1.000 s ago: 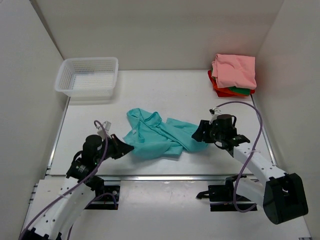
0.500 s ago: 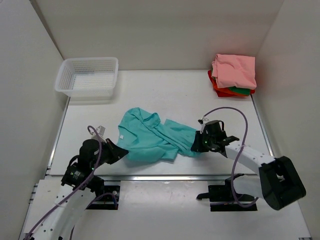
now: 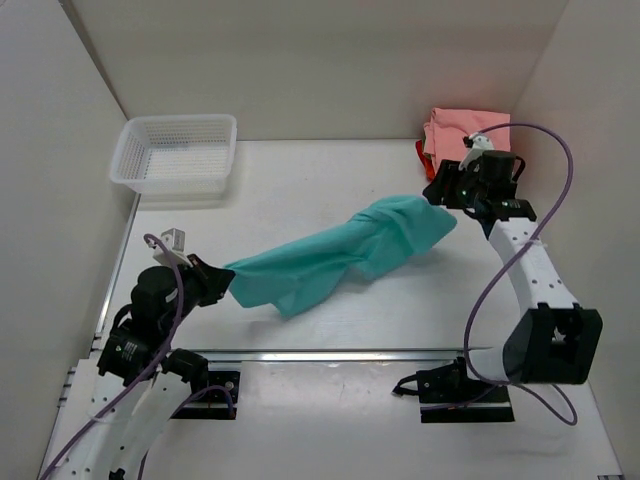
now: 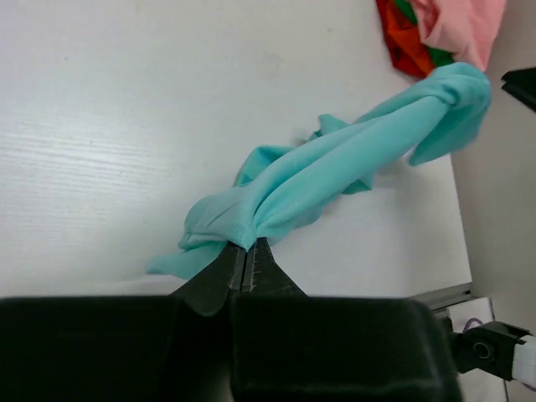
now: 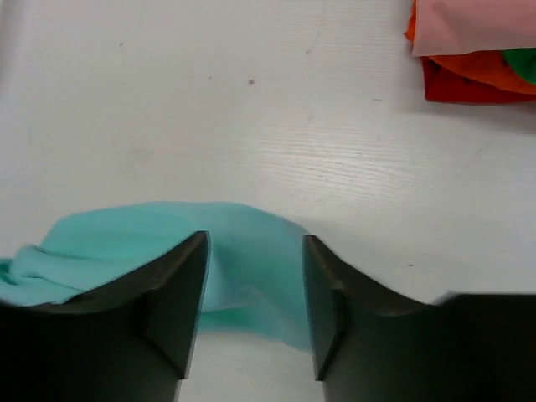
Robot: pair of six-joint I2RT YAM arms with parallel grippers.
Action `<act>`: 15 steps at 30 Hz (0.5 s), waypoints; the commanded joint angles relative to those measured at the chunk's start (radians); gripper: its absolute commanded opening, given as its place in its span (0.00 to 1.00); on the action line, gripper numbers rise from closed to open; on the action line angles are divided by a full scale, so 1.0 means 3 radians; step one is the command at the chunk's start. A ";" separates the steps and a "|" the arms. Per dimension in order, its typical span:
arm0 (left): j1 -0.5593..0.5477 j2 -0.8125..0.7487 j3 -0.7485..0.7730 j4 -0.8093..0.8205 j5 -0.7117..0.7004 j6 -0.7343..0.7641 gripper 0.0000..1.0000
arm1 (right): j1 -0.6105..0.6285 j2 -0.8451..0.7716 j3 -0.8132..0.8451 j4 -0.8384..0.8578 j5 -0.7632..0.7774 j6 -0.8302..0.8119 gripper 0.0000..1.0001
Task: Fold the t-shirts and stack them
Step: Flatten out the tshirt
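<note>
Across the middle of the white table [image 3: 300, 190], the teal cloth t-shirt [image 3: 340, 255] hung as a twisted rope, raised off the surface with its shadow under it, running from near the left edge toward the far right corner. The left gripper [image 3: 218, 280] had its fingers pressed together on the shirt's left end, a loose flap drooping just beside them. The right gripper [image 3: 445, 192] was near the other end: its fingers [image 5: 180, 285] stood part-way apart, holding none of the teal cloth

Just beyond that gripper, in the far right corner, lay a stack with a salmon pink folded t-shirt [image 3: 450, 130] on top, a red-orange folded t-shirt [image 5: 469, 79] beneath it and a green folded t-shirt [image 5: 523, 63] showing as a sliver between them. A white plastic mesh basket [image 3: 175, 122] stood in the far left corner, well apart from the teal shirt

From above, the right arm's wrist covered the near half of the stack, and only a red edge showed under the pink. The right wrist view cut the stack off at its upper right corner. The teal shirt's sleeves and neck could not be made out in the twist, and the black gripper body filled the lower part of the left wrist view
</note>
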 commanded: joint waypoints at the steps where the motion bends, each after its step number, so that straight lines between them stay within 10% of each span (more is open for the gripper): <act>1: 0.0052 -0.0010 -0.0221 0.0053 0.0107 -0.0027 0.00 | -0.0084 0.0304 0.0153 -0.0035 0.0120 -0.0027 0.55; 3: 0.0057 -0.0046 -0.0314 0.0058 0.0163 -0.0033 0.00 | -0.0048 0.0259 0.0113 0.0001 0.0370 -0.0036 0.69; 7: 0.0052 -0.0113 -0.0472 0.0037 0.0112 -0.0048 0.00 | 0.0258 -0.0052 -0.0428 0.0046 0.0504 0.0198 0.61; 10: 0.0057 -0.0133 -0.0569 0.0083 0.0153 -0.0053 0.00 | 0.0723 -0.0364 -0.1286 0.0250 0.0418 0.0673 0.26; 15: 0.0067 -0.0149 -0.0661 0.0109 0.0153 -0.0038 0.00 | 0.1158 -0.0508 -0.2131 0.0827 0.0239 0.1205 0.43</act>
